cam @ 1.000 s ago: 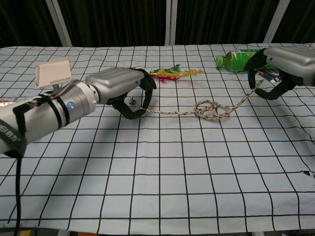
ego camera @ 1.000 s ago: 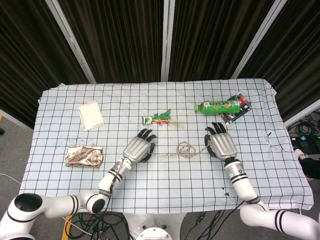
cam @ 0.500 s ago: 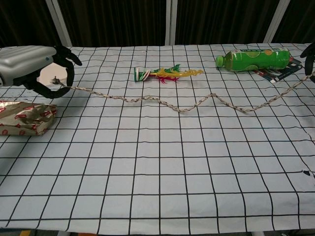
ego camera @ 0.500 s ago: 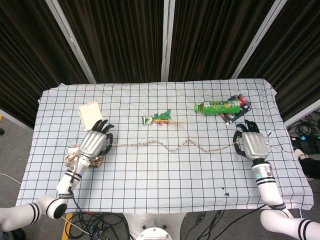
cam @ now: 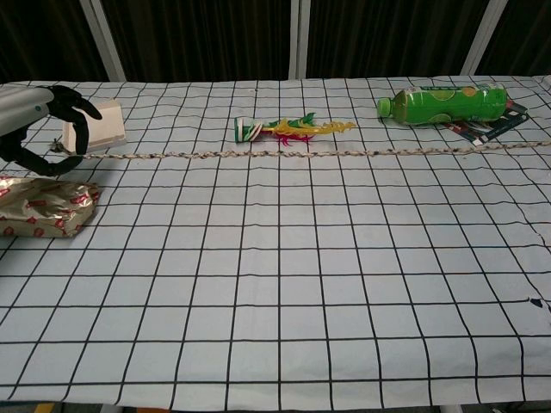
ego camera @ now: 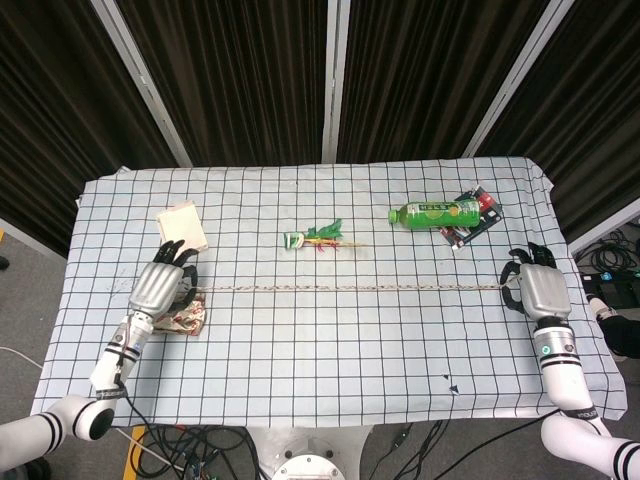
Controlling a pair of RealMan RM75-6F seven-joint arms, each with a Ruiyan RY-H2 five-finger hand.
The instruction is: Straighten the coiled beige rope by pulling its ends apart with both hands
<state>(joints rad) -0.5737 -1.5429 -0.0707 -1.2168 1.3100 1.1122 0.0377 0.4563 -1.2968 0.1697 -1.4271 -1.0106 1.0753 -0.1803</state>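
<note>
Beige rope (ego camera: 350,289) lies straight across table (ego camera: 330,370), pulled taut btwn both hands. Left hand (ego camera: 158,288) & right hand (ego camera: 540,291) each w/ fingers curled, pinching a rope end

Beige rope (ego camera: 350,289), black-gridded white tablecloth (ego camera: 330,350)

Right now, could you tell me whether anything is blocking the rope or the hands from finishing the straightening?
Nothing visible does. The rope runs nearly straight across the table, held at its ends by the left hand and the right hand. The green bottle and the colourful toy lie behind it, apart from it.
</note>
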